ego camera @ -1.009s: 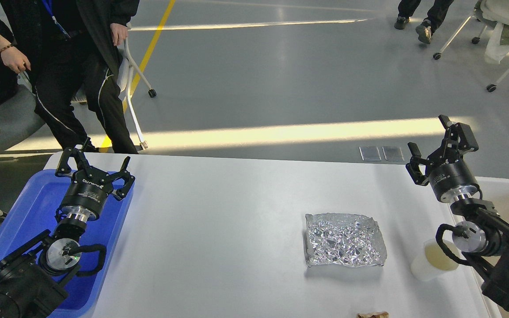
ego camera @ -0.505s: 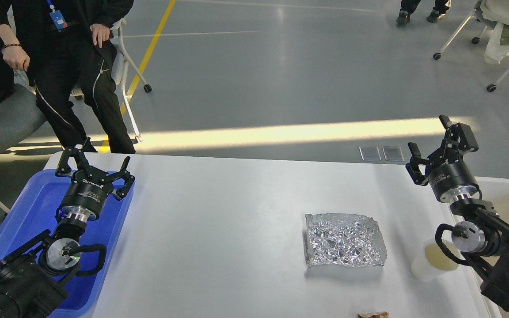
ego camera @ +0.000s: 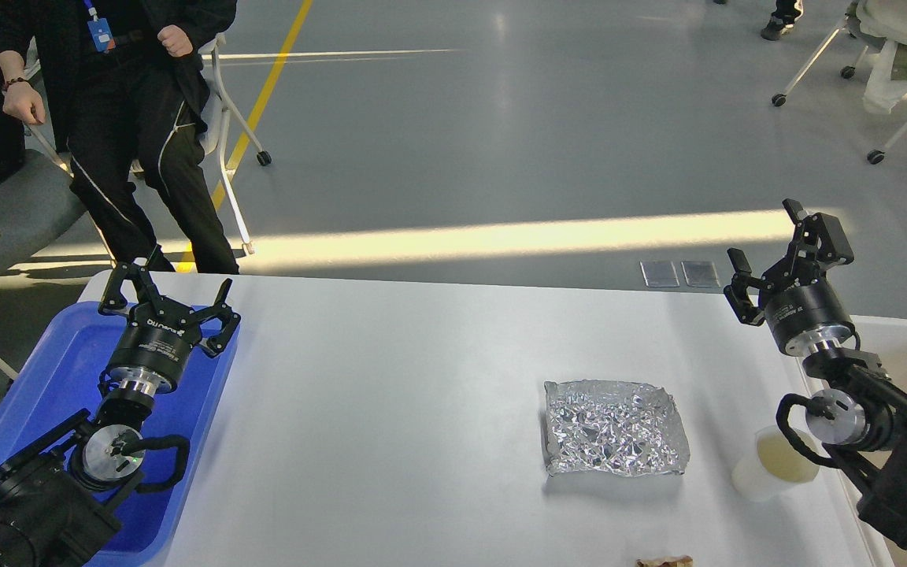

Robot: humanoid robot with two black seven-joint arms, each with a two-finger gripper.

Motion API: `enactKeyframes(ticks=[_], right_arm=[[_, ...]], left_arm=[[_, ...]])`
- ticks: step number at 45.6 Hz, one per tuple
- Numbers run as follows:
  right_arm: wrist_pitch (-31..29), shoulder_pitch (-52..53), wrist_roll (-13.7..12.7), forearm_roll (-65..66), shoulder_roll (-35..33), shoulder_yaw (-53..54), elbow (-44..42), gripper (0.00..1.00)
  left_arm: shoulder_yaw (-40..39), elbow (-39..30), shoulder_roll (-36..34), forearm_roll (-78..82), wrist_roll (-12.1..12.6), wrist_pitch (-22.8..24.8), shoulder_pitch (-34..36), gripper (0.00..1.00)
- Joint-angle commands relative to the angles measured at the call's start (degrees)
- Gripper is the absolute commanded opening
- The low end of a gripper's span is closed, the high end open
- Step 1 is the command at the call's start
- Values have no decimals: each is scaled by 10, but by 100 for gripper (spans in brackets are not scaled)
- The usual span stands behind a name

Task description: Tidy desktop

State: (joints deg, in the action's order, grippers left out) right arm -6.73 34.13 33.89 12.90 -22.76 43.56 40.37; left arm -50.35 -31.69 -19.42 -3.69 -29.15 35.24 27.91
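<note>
The white desktop (ego camera: 390,394) fills the lower view. A crumpled sheet of silver foil (ego camera: 615,428) lies flat on it at the right. A white cup (ego camera: 768,468) with yellowish liquid stands near the right edge, partly behind my right arm. A brown scrap (ego camera: 664,561) shows at the bottom edge. My left gripper (ego camera: 166,295) is open and empty above the blue tray (ego camera: 44,378). My right gripper (ego camera: 776,252) is open and empty, raised above the table's far right corner.
A cream-white bin (ego camera: 906,354) stands off the table's right side under my right arm. A person (ego camera: 131,118) in dark clothes stands by a wheeled chair beyond the far left corner. Other wheeled chairs are at the far right.
My right gripper has risen slightly. The left arm has not moved. The person at the far left has shifted stance and raised a hand.
</note>
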Motion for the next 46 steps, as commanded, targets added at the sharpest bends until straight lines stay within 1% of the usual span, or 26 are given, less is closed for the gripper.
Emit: enactKeyframes(ticks=[1, 15, 20, 32, 35, 40, 46], right_arm=[[-1, 6, 0, -1, 1, -1, 0, 100], [-11, 1, 0, 1, -14, -1, 9, 100], [-11, 5, -7, 1, -24, -3, 9, 100], [-11, 6, -11, -6, -24, -3, 14, 100], [-12, 6, -15, -7, -26, -3, 14, 100], [-11, 4, -32, -8, -27, -2, 16, 100], [-13, 5, -32, -8, -24, -2, 17, 100]], left_arm=[[0, 0, 0, 0, 1, 0, 0, 100], [0, 0, 0, 0, 0, 0, 0, 100], [0, 0, 0, 0, 0, 0, 0, 100], [0, 0, 0, -1, 1, 0, 0, 100], [0, 0, 0, -1, 0, 0, 0, 100], [0, 0, 0, -1, 0, 0, 0, 100], [0, 0, 0, -1, 0, 0, 0, 100]])
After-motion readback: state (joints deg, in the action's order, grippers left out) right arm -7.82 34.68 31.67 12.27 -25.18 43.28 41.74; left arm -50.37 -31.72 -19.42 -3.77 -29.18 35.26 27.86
